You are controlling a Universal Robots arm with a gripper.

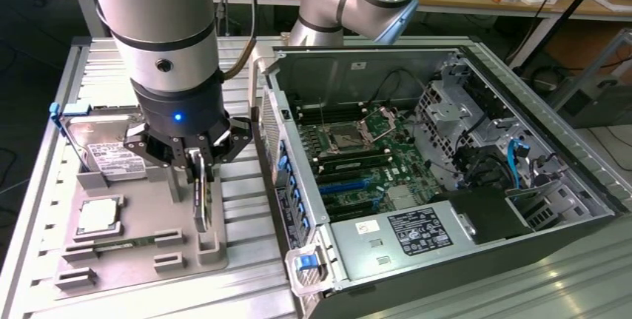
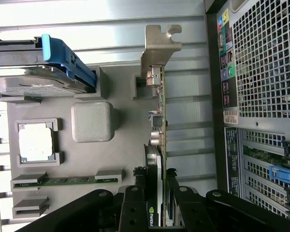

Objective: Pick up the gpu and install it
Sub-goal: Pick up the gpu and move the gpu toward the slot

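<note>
One thin, flat gpu [image 1: 201, 208] [image 2: 159, 111], a green circuit card with a silver metal bracket strip at one end, is held lifted clear of its slot in the grey moulded holder plate [image 1: 148, 208] [image 2: 121, 145]. It hangs above the side of the plate nearest the open black-and-silver computer case [image 1: 336, 75] [image 2: 266, 58]. The black gripper [image 1: 200, 171] [image 2: 156, 193] is directly above the card's upper edge. Its fingers [image 2: 135, 208] lie against both faces of the card, clamped on it towards the end away from the bracket. On the same plate, on the side away from the case, a boxy silver hard drive with a white label and blue carrier [image 1: 109, 152] [image 2: 34, 67] sits at one end. A square silver processor chip [image 1: 99, 215] [image 2: 36, 142] sits in the middle. A narrow green memory stick [image 1: 123, 245] [image 2: 67, 181] lies near the other end. The plate rests on a ribbed aluminium table [image 1: 247, 186] [image 2: 87, 24], with the case just beside it, its side panel off and its green motherboard [image 1: 365, 149] exposed.
</note>
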